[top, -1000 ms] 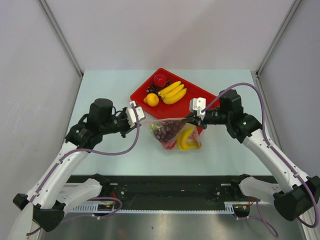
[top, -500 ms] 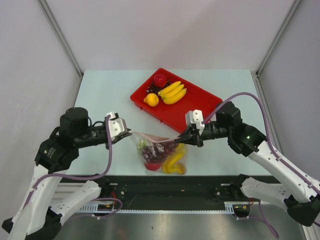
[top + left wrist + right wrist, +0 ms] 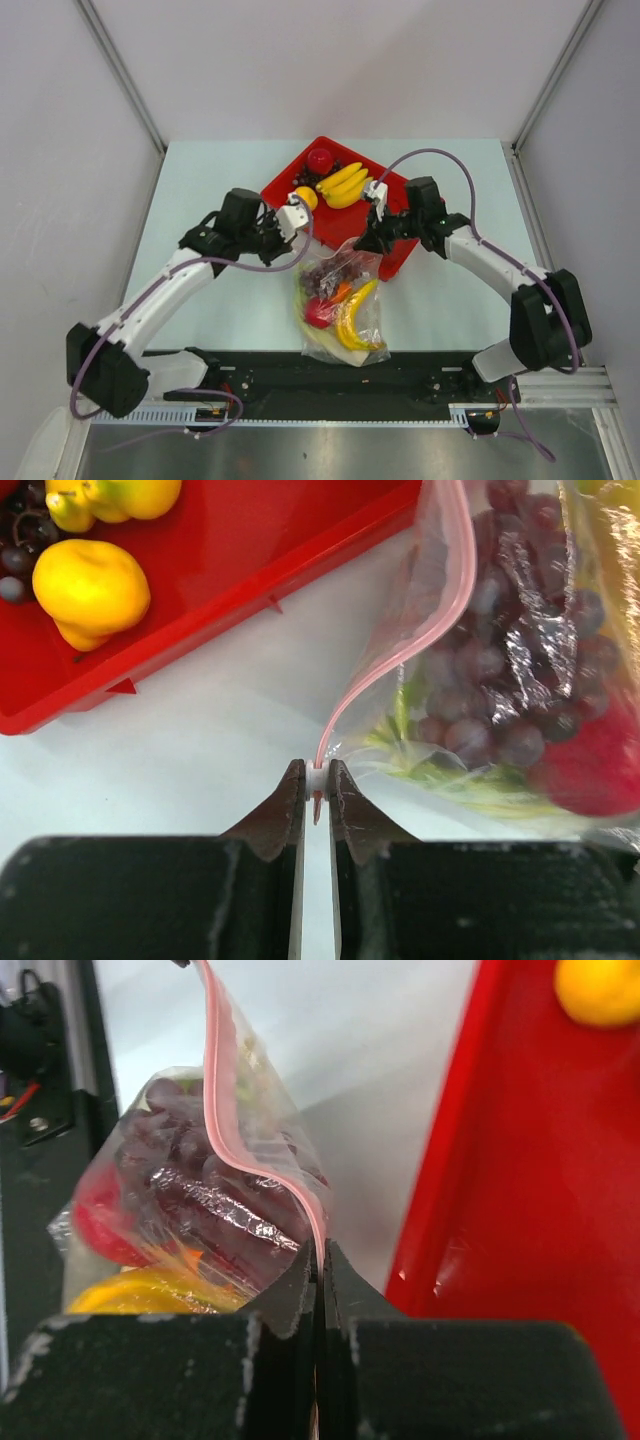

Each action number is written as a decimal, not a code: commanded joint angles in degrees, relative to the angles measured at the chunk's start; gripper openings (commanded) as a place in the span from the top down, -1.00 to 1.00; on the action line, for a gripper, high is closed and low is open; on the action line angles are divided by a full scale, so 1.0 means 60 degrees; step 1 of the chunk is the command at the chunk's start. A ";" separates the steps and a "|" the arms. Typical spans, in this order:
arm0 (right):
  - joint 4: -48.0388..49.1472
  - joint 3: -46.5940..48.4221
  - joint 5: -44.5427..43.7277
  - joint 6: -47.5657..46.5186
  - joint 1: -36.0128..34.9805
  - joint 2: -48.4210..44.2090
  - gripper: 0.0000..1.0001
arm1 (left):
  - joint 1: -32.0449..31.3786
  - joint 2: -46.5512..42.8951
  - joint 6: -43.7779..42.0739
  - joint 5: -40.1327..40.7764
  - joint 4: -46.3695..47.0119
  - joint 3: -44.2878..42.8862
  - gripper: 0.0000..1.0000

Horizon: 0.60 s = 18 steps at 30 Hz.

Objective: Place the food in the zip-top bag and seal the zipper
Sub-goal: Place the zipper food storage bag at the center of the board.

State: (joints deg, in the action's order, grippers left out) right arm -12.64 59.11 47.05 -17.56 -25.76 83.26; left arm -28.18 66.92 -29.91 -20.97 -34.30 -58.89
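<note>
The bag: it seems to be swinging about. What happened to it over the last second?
The arms carried the bag toward the near edge and leftward, then brought its top back to the tray; they also drew closer together, so the bag now trails toward the near edge. Unchanged: both jaws shut on the zipper ends, food inside, fruit on the tray unmoved.

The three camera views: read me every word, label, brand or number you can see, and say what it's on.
None: no view shows readable text.
The zip-top bag is clear, with a plain pink zipper.
The red tray bears no print.
Any marks on the black rail by the arm bases are too small to read.
</note>
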 commanded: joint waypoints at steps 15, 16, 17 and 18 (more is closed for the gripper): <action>0.2620 0.0269 -0.0999 0.2207 0.1143 -0.0953 -1.00 | 0.2277 0.0845 0.3196 -0.1631 0.1838 -0.1624 -0.99; 0.2606 0.0328 -0.1058 0.2514 0.1231 -0.1146 -0.99 | 0.2440 0.0772 0.3575 -0.1719 0.1691 -0.1987 -0.99; 0.2576 0.0372 -0.1131 0.2647 0.1493 -0.1322 -1.00 | 0.2616 0.0800 0.3753 -0.1734 0.1283 -0.2194 -1.00; 0.2533 0.0503 -0.1219 0.2750 0.1640 -0.1686 -0.99 | 0.2936 0.0844 0.3929 -0.1676 0.1032 -0.2733 -1.00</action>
State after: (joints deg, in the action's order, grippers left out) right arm -0.99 58.78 42.44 -6.98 -19.16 80.95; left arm -15.27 74.83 -14.63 -27.05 -24.45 -66.48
